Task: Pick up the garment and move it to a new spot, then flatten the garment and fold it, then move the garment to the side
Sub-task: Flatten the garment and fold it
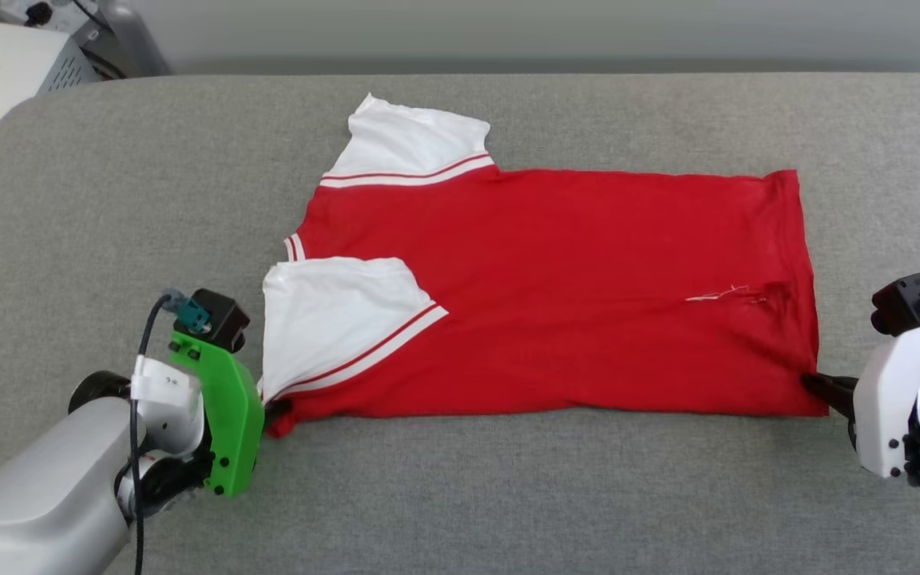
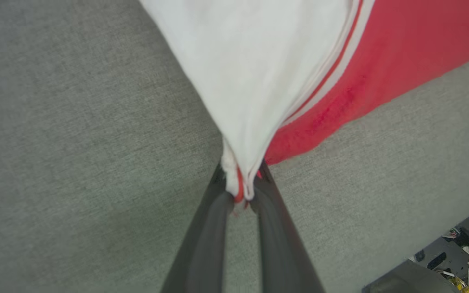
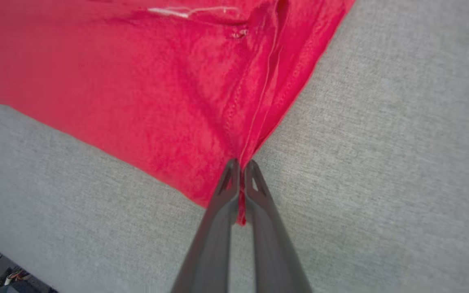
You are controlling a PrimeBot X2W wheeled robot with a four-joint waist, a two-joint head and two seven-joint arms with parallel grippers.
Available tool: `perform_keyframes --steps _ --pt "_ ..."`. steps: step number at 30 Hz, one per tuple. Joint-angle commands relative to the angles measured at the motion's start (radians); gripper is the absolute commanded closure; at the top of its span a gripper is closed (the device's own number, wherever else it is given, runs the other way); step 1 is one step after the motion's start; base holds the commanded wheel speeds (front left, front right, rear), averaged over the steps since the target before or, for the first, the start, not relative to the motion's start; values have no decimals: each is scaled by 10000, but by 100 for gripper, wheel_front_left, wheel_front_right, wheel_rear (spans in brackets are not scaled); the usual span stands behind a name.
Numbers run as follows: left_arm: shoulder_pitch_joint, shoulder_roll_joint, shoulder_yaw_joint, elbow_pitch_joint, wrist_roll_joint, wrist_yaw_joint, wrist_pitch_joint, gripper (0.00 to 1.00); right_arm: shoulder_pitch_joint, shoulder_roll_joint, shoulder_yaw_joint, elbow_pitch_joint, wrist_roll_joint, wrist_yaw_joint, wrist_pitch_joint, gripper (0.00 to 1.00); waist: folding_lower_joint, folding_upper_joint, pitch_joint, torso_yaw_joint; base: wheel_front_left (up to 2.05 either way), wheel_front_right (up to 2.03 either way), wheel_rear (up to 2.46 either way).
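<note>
The garment, a red T-shirt with white striped sleeves, lies spread on the grey table, collar end to the left and hem to the right. My left gripper is shut on its near left corner, where a white sleeve meets red cloth. In the left wrist view the left gripper pinches that bunched white and red fabric. My right gripper is shut on the near right hem corner. The right wrist view shows the right gripper with its tips clamped on the red hem.
The grey padded table stretches wide in front of and behind the shirt. White and grey equipment stands past the table's far left corner. A loose white thread lies on the red cloth near the hem.
</note>
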State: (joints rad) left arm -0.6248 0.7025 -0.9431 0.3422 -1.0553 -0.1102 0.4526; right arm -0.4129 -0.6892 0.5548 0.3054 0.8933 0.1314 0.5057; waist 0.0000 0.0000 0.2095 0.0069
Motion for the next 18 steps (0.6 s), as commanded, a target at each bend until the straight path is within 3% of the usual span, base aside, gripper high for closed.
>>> perform_keyframes --steps 1,10,14,18 --pt "250 245 62 -134 -168 34 -32 100 264 -216 -67 -231 137 -7 -71 100 0 0 -460 -103 0 0 0" --pt "1403 1162 74 -1894 -655 586 98 100 1997 -1099 -944 -1644 621 -7 93 100 0 0 -858 -63 0 0 0" --pt "1868 1323 62 -2386 -699 979 -82 100 2643 -1040 -1448 -1787 612 -7 232 100 0 0 -645 -92 0 0 0" --pt "2060 1112 65 -2351 -738 1226 -289 100 2731 -613 -1667 -1595 379 -7 410 100 0 0 -306 -129 0 0 0"
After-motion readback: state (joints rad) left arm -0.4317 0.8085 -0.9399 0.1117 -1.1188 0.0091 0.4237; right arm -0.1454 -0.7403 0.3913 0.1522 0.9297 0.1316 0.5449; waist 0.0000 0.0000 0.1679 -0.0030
